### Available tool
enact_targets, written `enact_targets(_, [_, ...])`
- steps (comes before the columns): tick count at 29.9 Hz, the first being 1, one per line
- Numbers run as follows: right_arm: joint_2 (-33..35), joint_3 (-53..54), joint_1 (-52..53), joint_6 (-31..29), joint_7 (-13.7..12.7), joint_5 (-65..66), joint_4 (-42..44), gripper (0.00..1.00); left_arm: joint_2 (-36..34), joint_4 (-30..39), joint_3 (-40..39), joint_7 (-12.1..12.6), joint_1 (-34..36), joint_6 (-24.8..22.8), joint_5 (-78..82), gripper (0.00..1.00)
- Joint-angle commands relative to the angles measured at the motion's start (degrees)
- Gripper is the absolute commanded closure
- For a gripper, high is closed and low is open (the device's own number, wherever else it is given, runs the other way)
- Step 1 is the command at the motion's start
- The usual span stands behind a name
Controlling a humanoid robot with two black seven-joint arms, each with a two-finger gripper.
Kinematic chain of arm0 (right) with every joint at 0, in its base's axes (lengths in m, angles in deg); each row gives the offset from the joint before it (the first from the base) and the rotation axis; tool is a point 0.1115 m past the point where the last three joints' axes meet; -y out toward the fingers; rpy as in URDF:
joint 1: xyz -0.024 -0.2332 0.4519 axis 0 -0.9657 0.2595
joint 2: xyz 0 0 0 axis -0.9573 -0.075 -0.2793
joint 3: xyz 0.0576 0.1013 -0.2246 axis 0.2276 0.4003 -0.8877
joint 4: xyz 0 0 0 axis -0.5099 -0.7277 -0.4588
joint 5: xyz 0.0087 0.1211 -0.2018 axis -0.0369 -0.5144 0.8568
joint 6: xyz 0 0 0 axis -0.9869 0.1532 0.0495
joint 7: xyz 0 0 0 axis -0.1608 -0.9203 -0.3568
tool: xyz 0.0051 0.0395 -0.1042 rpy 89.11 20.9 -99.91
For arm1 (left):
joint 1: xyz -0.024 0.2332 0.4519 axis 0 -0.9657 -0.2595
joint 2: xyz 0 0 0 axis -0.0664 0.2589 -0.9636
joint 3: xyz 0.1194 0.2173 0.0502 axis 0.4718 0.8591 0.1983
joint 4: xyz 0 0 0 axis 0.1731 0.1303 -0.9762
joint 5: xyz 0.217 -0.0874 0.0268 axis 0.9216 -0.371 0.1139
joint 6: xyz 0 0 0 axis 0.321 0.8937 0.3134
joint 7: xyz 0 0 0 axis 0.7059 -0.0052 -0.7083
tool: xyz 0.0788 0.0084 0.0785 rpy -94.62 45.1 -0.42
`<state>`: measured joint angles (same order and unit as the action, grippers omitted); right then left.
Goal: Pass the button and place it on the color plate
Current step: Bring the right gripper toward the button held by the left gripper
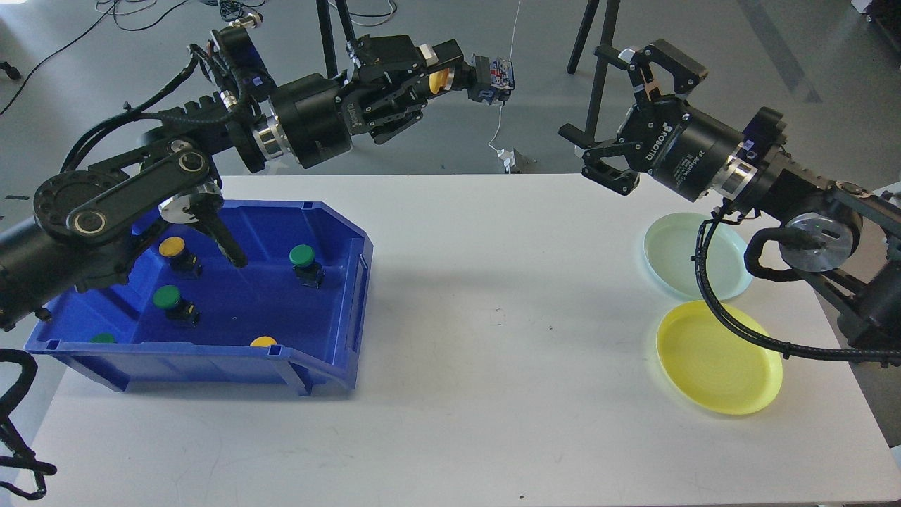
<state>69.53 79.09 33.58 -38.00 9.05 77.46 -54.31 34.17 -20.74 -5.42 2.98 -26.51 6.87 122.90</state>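
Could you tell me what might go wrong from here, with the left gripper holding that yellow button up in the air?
The left gripper holds the yellow button high beyond the table edge; a slip during the pass to the open right gripper would likely drop it on the floor. The right arm's cable hangs over the yellow plate and could snag or nudge it during placing.

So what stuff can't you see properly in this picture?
- Yellow button in the left gripper, head view: the fingers cover part of its yellow cap.
- Green button and another yellow one in the blue bin: the front wall hides all but their tops.
- Pale green plate: the right arm and its cable cross it.
- Yellow plate: the cable crosses its top.
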Motion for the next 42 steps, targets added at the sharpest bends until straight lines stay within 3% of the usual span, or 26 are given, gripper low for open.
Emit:
enact_targets(1, [-4.1,-3.3,3.4,0.0,0.1,0.1,2.2,0.01,0.1,0.0,0.0,0.0,0.0,0.0,0.0,0.92])
enact_targets(6, [-7.0,-4.1,4.6,0.0,0.7,-0.1,3.6,0.01,0.0,0.0,-0.1,0.0,0.0,0.0,-0.2,0.92])
enact_targets(11, [-7.2,-4.1,5.1,0.0,3.5,-0.4,3.6,0.02,0.1,-1.3,-0.2,0.0,0.0,0.0,-1.0,0.92])
enact_targets(17, [-7.6,-4.5,5.7,0.0,3.6,-0.4,3.6,0.03,0.1,-1.7,-0.4,0.0,0.1,0.0,-1.1,0.92])
enact_targets(21, [-8.6,-4.6,6.5,0.0,3.6,-0.2,3.6,0.09,0.1,-1.8,-0.4,0.0,0.1,0.0,-1.8,0.92])
enact_targets(25, [-9.6,-6.1,8.0,0.0,3.7,0.0,3.8,0.33,0.2,-2.2,-0.4,0.0,0.1,0.0,-1.9,0.92])
enact_targets(30, [-9.9,-7.5,9.2,0.0,3.8,0.2,4.1,0.54,0.2,-2.2,-0.4,0.0,0.1,0.0,-2.0,0.92])
enact_targets(35, [-9.6,-7.5,9.2,0.0,4.0,0.3,4.6,0.68,0.1,-2.3,-0.5,0.0,0.0,0.0,-2.7,0.92])
enact_targets(39, [-9.5,-7.5,9.2,0.0,4.1,0.3,4.8,0.85,0.1,-2.3,-0.4,0.0,0.0,0.0,-2.6,0.92])
enact_targets(42, [-9.6,-7.4,9.2,0.0,4.2,0.3,5.1,0.88,0.1,-2.7,-0.4,0.0,0.0,0.0,-2.7,0.91])
